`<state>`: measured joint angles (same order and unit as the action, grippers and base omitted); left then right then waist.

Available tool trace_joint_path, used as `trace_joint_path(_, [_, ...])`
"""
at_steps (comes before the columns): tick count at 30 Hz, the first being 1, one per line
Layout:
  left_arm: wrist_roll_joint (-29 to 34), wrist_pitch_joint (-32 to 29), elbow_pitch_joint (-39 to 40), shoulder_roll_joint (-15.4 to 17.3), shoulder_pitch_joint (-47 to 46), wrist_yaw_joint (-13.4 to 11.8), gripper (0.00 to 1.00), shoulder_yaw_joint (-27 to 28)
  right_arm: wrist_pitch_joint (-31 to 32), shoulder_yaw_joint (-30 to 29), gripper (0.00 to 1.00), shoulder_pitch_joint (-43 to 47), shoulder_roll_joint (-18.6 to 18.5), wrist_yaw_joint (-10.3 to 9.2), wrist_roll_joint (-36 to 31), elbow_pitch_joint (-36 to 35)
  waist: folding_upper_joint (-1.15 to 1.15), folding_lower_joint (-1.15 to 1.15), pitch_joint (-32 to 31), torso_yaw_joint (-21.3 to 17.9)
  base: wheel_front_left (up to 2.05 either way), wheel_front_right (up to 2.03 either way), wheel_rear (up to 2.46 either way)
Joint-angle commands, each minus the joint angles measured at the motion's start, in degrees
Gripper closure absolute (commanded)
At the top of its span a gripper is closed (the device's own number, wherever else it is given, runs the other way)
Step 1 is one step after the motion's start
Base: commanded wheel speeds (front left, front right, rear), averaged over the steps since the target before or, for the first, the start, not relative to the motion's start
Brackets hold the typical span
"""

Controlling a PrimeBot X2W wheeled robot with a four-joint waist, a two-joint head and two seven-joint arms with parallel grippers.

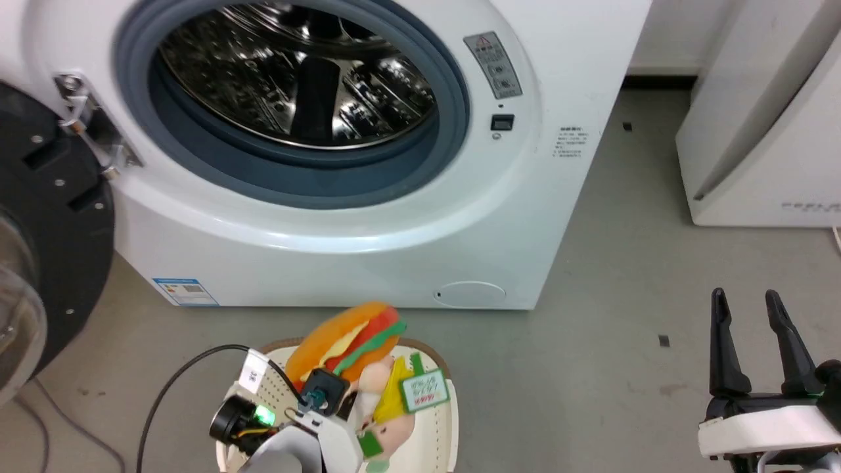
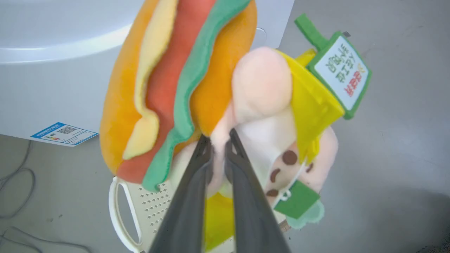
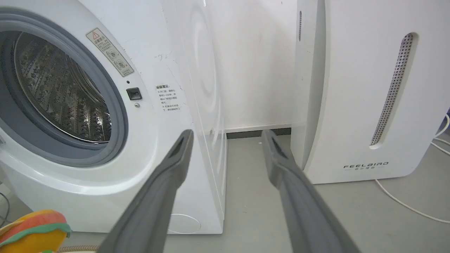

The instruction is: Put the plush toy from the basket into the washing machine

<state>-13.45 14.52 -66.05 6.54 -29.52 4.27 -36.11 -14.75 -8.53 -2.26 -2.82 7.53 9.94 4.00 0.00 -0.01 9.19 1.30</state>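
The hamburger plush toy point(image 1: 351, 341) hangs above the cream basket point(image 1: 440, 427), held up in front of the washing machine point(image 1: 328, 217). My left gripper point(image 2: 218, 142) is shut on the toy's pale pink body between bun and limbs; the toy point(image 2: 182, 80) takes up most of the left wrist view, with the basket's perforated wall point(image 2: 151, 207) below it. The washer's door point(image 1: 46, 230) is swung open to the left and the steel drum point(image 1: 295, 72) is exposed. My right gripper point(image 1: 749, 309) stands open at the lower right, fingers apart over bare floor; its fingers point(image 3: 175, 165) frame the gap beside the washer.
A white slanted FEELBIRD appliance point(image 1: 762, 131) stands on the right, with a strip of grey floor point(image 1: 624, 263) between it and the washer. A black cable point(image 1: 171, 387) runs from my left wrist to the floor. White cables point(image 3: 415, 207) lie beside the appliance.
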Motion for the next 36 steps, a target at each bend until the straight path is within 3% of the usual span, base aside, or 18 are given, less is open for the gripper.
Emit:
trace_joint_path(1, [-0.3, 0.4, 1.7, 0.5, 0.6, -0.6, 1.0, 0.5, -0.2, 0.0, 0.0, 0.9, -0.1, -0.04, -0.2, 0.1, 0.0, 0.01, -1.1, 0.9, 0.0, 0.0, 0.0])
trace_joint_path(2, [-0.8, 0.5, 7.3, 1.8, 1.7, -2.3, 1.0, 2.1, -0.2, -0.2, 0.0, 1.4, -0.1, -0.04, -0.1, 0.0, 0.0, 0.01, -1.8, 1.3, 0.0, 0.0, 0.0])
trace_joint_path(8, [-1.2, 0.5, 18.7, 4.4, 3.9, -5.7, 1.0, 6.1, -0.2, -0.1, 0.0, 1.8, -0.1, -0.04, -0.1, -0.2, 0.0, 0.01, -2.3, 1.2, 0.0, 0.0, 0.0])
trace_joint_path(16, [-1.8, 0.5, 30.1, 6.2, 5.5, -8.2, 1.0, 13.3, -0.2, -0.2, 0.0, 1.5, -0.1, -0.04, -0.1, -0.6, 0.0, 0.01, -1.1, -0.3, 0.0, 0.0, 0.0])
trace_joint_path(25, [-1.7, 0.5, 33.8, 6.2, 1.6, -8.7, 1.0, 21.4, -0.2, 0.4, 0.0, -0.6, -0.1, -0.04, -0.3, -1.2, 0.0, 0.01, 3.3, -2.8, 0.0, 0.0, 0.0])
trace_joint_path(36, [0.5, 0.5, 30.9, 6.5, -8.4, -6.9, 1.0, 28.7, -0.2, 0.8, 0.0, -5.5, -0.1, -0.04, 0.2, -2.2, 0.0, 0.01, 12.7, -7.3, 0.0, 0.0, 0.0])
